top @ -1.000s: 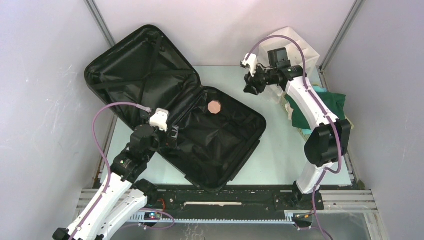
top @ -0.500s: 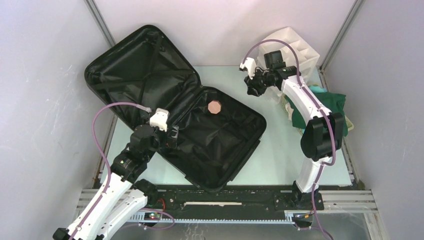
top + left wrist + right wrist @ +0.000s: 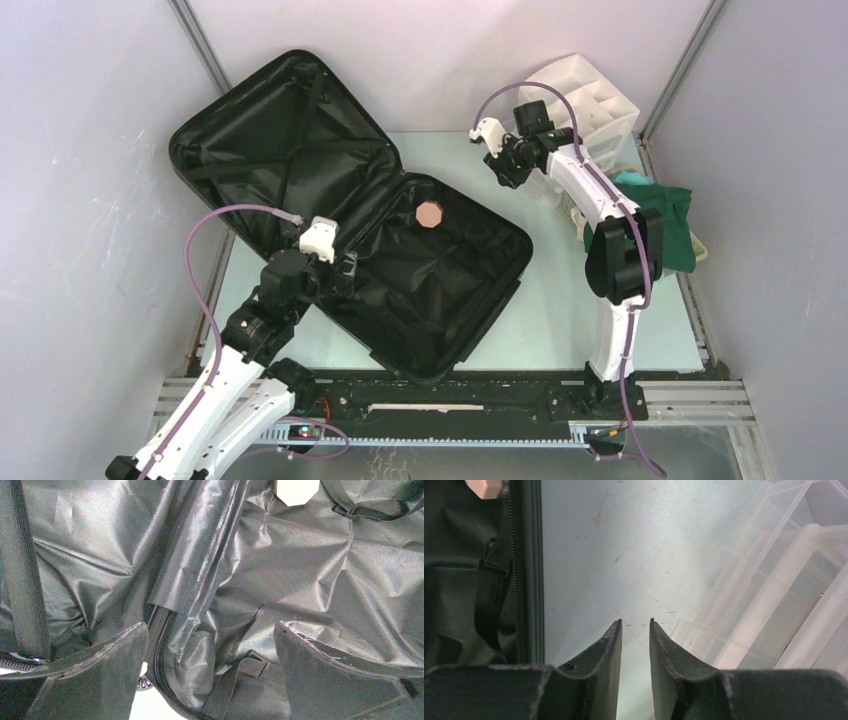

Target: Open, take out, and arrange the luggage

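Left claw (image 3: 210,630) spread wide over the open suitcase (image 3: 300,150) lining; right claw (image 3: 635,625) nearly together, empty, above the table (image 3: 560,290).

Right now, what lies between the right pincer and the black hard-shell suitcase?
Only bare pale tabletop separates right pincer from suitcase; the right wrist view shows it.

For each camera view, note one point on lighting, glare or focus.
Top external view: soft, even light, yet the luggage is a dark mass with little detail. Left wrist view: sheen on its lining's creases, a blown-out white patch at the top edge. Right wrist view: the white drawer organizer is washed out and soft, the table specks sharp.
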Robot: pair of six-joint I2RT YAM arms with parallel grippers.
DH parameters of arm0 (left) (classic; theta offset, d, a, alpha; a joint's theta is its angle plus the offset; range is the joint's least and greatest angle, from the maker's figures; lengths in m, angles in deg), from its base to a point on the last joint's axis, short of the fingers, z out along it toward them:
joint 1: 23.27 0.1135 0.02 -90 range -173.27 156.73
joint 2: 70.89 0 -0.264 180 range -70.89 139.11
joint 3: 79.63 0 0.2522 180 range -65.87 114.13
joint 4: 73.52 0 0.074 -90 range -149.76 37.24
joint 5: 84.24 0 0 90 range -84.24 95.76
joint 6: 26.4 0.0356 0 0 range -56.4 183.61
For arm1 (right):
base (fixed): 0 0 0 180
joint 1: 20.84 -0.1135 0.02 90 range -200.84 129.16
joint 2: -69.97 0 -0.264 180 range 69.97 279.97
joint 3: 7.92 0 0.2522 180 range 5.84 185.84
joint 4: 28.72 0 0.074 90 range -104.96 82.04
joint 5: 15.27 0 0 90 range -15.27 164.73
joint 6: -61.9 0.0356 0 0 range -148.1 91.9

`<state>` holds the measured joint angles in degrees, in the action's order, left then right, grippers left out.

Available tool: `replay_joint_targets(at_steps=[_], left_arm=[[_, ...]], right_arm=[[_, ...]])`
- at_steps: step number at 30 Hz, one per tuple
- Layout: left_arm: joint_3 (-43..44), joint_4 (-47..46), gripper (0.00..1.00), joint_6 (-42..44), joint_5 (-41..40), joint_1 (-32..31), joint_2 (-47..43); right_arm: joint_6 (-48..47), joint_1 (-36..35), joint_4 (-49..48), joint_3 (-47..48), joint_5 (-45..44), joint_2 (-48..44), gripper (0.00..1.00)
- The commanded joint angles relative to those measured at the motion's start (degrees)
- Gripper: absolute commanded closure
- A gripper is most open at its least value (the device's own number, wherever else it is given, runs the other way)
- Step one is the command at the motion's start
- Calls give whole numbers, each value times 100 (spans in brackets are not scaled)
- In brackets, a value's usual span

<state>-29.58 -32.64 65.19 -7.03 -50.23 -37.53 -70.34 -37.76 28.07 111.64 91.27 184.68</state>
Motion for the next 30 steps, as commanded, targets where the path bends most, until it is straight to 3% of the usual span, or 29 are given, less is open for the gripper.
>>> replay_joint_targets(at_steps=[1, 10, 14, 22, 30], left_arm=[[-143, -195, 0, 123, 61, 42, 0], [-140, -200, 0, 131, 75, 42, 25], [-140, -198, 0, 140, 63, 50, 40], [-144, -197, 0, 140, 63, 51, 8], [-140, -199, 0, 138, 90, 51, 12]], right_arm=[[-191, -80, 60, 312, -458, 206, 66], [-336, -130, -2, 536, -996, 601, 67], [-348, -162, -52, 775, -1390, 856, 74], [-368, -147, -501, 956, -2603, 1191, 98], [-459, 130, -903, 1184, -3231, 1188, 100]])
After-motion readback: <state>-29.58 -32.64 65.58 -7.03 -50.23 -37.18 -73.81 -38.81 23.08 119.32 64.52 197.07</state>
